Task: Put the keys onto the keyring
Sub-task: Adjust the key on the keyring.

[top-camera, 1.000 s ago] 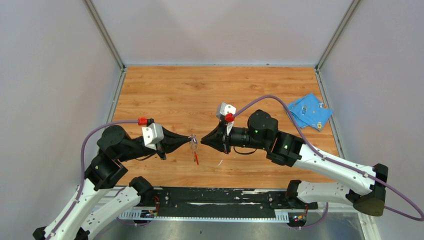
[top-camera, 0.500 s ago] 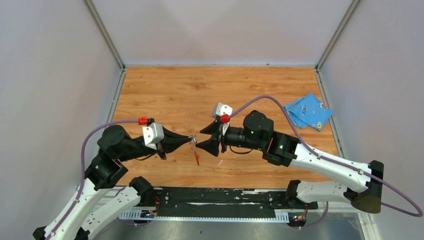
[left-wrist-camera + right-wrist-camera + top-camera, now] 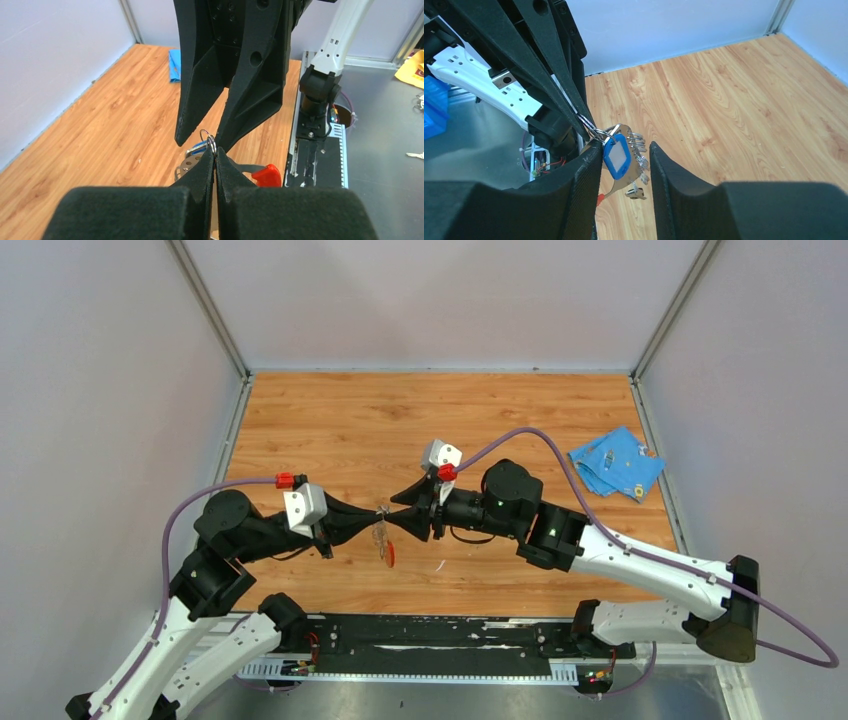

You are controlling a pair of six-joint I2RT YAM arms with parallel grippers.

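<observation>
Metal keyring (image 3: 210, 139) pinched in left hand (image 3: 215, 153); right hand (image 3: 626, 146) open astride it, well inside table (image 3: 300, 410) edges.

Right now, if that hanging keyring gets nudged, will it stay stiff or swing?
Probably swing: the keyring dangles loose, pinched at its top by the left gripper. Its separate pieces would likely twist and jingle. Seems light, since that small pinch holds it.

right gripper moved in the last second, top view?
Yes. The right gripper has shifted left, farther from the blue cloth, and now sits right up against the left gripper, which holds the keyring.
</observation>
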